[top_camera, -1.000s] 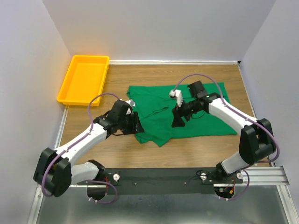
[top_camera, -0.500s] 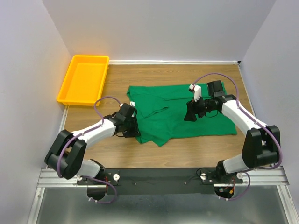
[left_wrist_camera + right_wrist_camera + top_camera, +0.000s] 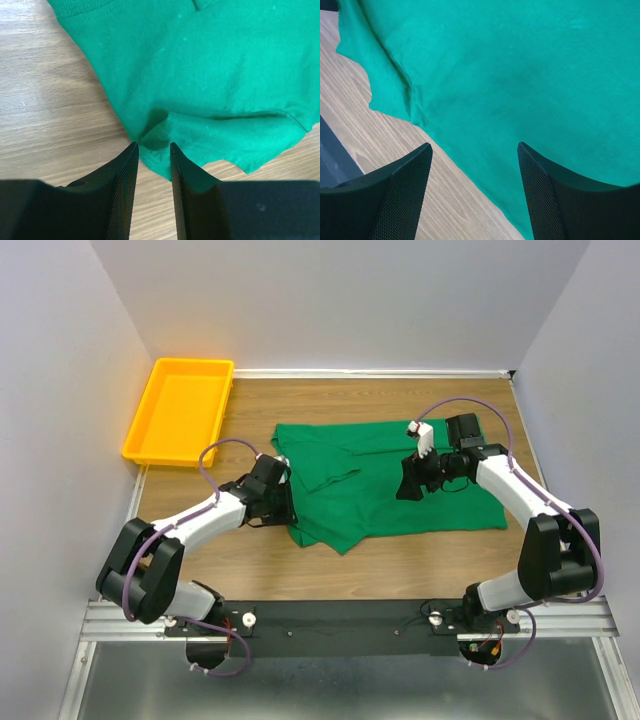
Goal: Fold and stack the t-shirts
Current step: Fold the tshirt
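The green t-shirt (image 3: pixel 400 475) lies spread on the wooden table (image 3: pixel 200 570), under and between both sets of fingers. Its long axis runs from my left gripper (image 3: pixel 152 150) across to just past my right gripper (image 3: pixel 474 150).

The left fingers are drawn close together at the cloth's near corner, with a puckered fold of the edge lying between their tips. The right fingers are spread wide above flat fabric and hold nothing, the shirt's near edge and bare wood showing below them.

This is thin, limp cotton, as I read it. It should be light and easy to drag, but it will sag and crease and won't hold a shape by itself. I'd take it by edges and corners, one per gripper, keeping it taut between them.
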{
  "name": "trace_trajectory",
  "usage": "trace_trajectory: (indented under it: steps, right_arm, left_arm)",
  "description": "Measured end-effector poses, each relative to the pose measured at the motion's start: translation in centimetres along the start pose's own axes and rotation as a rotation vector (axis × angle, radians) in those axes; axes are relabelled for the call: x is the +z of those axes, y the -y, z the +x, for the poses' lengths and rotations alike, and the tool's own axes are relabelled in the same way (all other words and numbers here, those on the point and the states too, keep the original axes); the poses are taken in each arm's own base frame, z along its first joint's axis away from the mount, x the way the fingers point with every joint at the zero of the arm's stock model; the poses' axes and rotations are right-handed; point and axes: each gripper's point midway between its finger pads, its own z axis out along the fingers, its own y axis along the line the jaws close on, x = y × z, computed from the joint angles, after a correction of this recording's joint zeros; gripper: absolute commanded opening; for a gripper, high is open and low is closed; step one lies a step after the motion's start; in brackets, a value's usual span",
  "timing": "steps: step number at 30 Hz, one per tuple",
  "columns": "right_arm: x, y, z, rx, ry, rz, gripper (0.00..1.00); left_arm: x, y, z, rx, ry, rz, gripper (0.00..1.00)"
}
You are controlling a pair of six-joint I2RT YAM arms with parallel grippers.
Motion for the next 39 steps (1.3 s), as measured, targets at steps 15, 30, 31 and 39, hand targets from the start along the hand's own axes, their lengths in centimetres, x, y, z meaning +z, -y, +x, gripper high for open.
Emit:
trace_trajectory:
  steps: [15,30,31,39]
  right_arm:
    - [0.0,0.1,0.0,0.007,0.002,0.002,0.77]
    - [-0.1,0.2,0.0,0.018,0.005,0.008,0.77]
    - [-0.1,0.2,0.0,0.018,0.005,0.008,0.77]
    - [-0.1,0.3,0.0,0.018,0.004,0.008,0.77]
  left_arm:
    - [0.0,-0.4,-1.0,0.006,0.017,0.040,0.41]
    - [0.5,0.1,0.3,0.043,-0.045,0.146,0.41]
    - [0.6,0.1,0.3,0.044,-0.049,0.147,0.41]
    - [1.1,-0.2,0.5,0.057,-0.065,0.145,0.40]
